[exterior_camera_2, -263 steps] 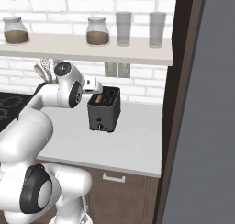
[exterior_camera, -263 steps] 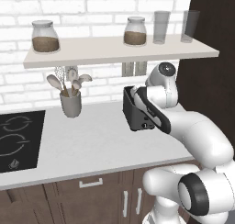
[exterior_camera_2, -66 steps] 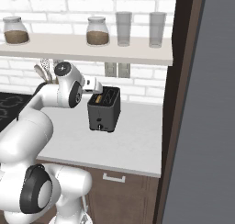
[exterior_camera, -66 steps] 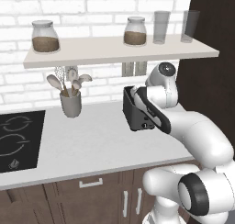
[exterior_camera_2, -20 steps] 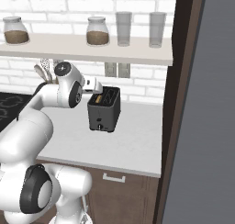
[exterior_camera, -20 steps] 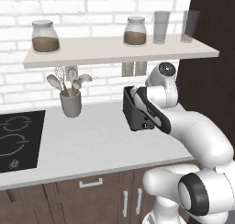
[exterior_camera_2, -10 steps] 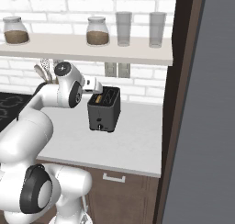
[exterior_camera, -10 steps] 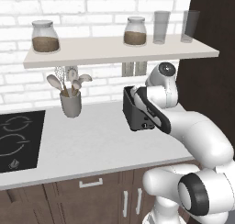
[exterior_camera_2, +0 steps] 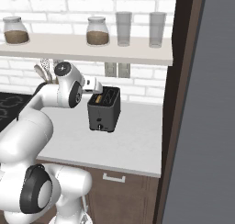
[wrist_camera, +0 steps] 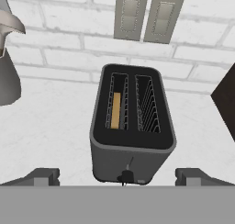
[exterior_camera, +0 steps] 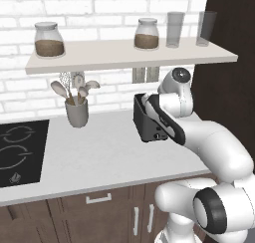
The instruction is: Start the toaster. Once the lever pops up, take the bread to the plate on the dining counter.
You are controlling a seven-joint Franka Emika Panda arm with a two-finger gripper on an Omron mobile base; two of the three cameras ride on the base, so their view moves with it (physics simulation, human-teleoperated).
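Right now the toaster point(wrist_camera: 132, 126) sits on the pale, faintly speckled worktop point(exterior_camera: 104, 157), a boxy dark grey thing with rounded corners, a smooth matte shell and two long slots cut into its top. From the hand view, the left slot holds the bread point(wrist_camera: 116, 110), a thin tan slice standing on edge and sunk well down between the wire guides; the right slot shows just its fine metal grille. Low on the toaster's front a slim lever slot runs down to a small dark knob. The gripper point(wrist_camera: 117, 176) hangs just in front of the toaster, its two blocky grey fingertips point(wrist_camera: 42, 176) spread as wide as they go, one on either side of the toaster's front, with nothing between them. Behind the toaster, a wall of white painted brick carries two flat grey socket plates point(wrist_camera: 145, 14) side by side. In the left base view a plain grey cup of wooden utensils point(exterior_camera: 76, 110) stands well to the toaster's left, near the glossy black hob point(exterior_camera: 20, 152). Above, a smooth white shelf point(exterior_camera_2: 92, 48) bears two glass jars point(exterior_camera: 147, 34) of brown grains and two clear tumblers point(exterior_camera_2: 124, 29).
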